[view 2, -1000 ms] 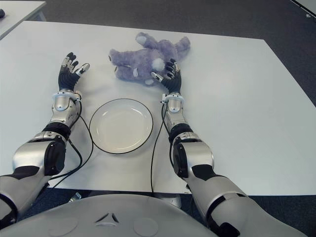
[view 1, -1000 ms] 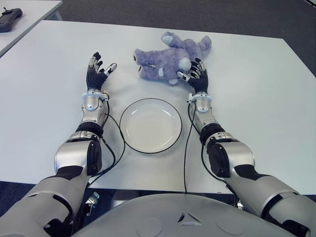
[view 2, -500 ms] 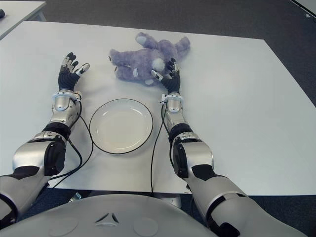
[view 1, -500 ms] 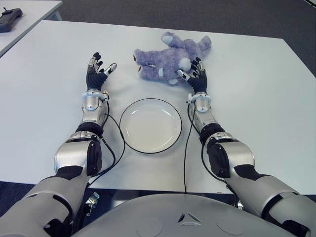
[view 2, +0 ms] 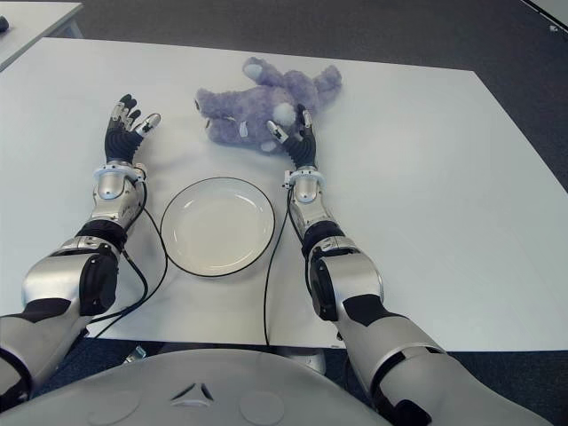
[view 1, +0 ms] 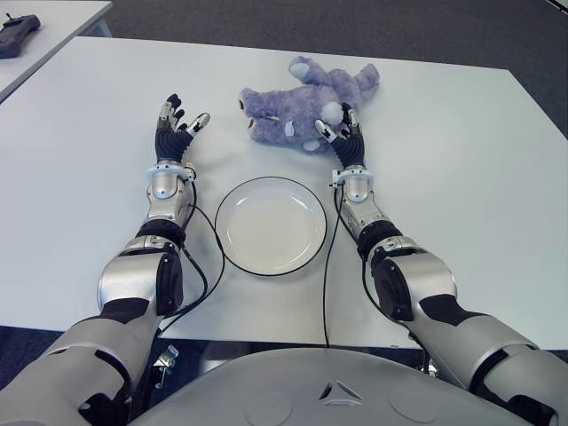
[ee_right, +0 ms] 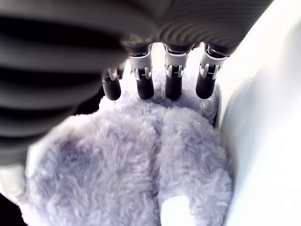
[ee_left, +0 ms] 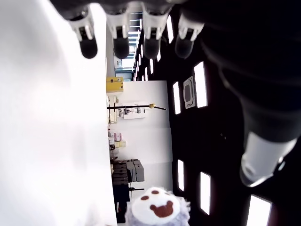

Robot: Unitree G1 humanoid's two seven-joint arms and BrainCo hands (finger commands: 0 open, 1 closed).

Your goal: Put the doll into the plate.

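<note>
Right hand shifted left, fingers spread against doll.

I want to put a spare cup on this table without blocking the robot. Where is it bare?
The table is bare right of the right hand, and also left of the left hand. It is crowded in the middle: doll beyond the plate, both between the arms.
</note>
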